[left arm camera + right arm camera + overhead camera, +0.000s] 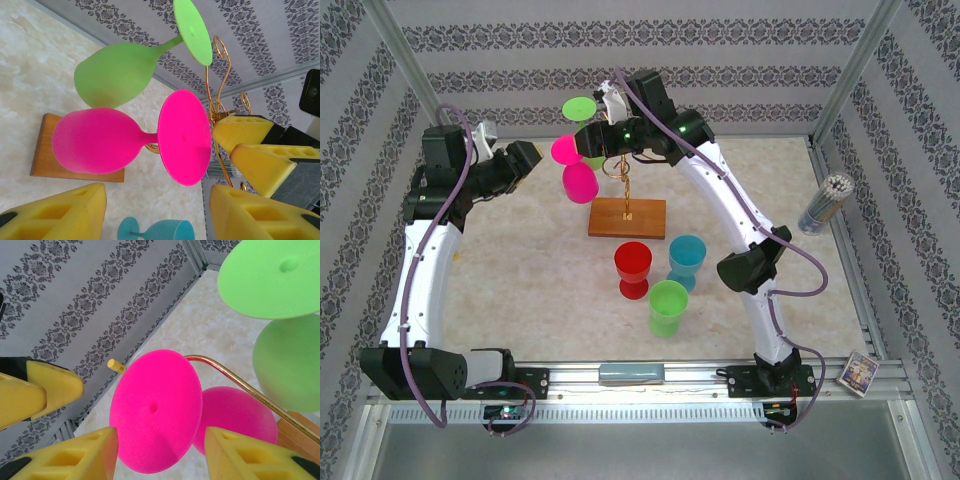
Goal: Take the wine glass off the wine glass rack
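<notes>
- Top external view: the thin gold wire wine glass rack (623, 180) on its flat brown wooden base (627, 219) is standing toward the far side of the pale worktop (520, 290).
  - A pink plastic wine glass (578, 172) is hanging foot-up on the rack's left side, with a lime-green plastic wine glass (583, 108) hanging higher behind it.
  - The left fingers (525, 157) are hovering just left of the pink glass, and the right fingers (592, 135) are hovering over the rack from the right.
  - A red goblet (633, 270), a blue goblet (687, 262) and a green goblet (668, 307) are standing nearer, well apart from the rack.
- Left wrist view: the left fingers (60, 215) are standing wide apart and holding nothing.
  - Unlike the overhead view, this one is showing the pink wine glass (95, 140) side-on, its stem lying in the gold wire.
  - The right fingers (240, 132) are showing just beyond its foot, apart and empty.
- Right wrist view: the right fingers (65, 455) are likewise spread wide and gripping nothing.
  - They are flanking the pink wine glass (156, 410), whose foot is showing face-on, a detail absent elsewhere.
  - The gold wire of the rack (235, 380) is running behind it.
- Progress, as judged: nothing is removed yet and both glasses are still hanging. Both sets of fingers are facing the pink one, so the approach appears to be in hand. Gripping it and drawing it off the wire are left.
</notes>
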Robot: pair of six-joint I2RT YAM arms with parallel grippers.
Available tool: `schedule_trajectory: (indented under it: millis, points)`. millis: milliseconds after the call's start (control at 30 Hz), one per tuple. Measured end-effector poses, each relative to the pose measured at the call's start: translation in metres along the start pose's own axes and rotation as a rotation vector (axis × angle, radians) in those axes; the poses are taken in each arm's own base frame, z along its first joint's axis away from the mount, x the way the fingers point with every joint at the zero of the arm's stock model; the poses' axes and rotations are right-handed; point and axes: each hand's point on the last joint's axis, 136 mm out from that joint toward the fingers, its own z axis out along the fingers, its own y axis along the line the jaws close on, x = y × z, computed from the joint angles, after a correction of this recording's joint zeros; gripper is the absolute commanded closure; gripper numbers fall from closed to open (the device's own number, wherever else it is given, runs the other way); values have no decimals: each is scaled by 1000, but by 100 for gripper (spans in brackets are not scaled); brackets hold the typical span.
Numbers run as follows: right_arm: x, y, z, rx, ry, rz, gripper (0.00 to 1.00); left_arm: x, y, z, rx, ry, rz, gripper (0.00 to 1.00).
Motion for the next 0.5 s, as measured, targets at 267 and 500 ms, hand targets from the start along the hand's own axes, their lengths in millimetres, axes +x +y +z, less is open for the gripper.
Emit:
schedule_trajectory:
  millis: [267, 500]
  points:
    - [-3, -2, 2, 3, -7, -2, 50, 3, 5, 3, -5, 7, -7, 43]
    - [-4, -5, 2, 7, -9, 0, 49, 2, 7, 2, -7, 4, -10, 43]
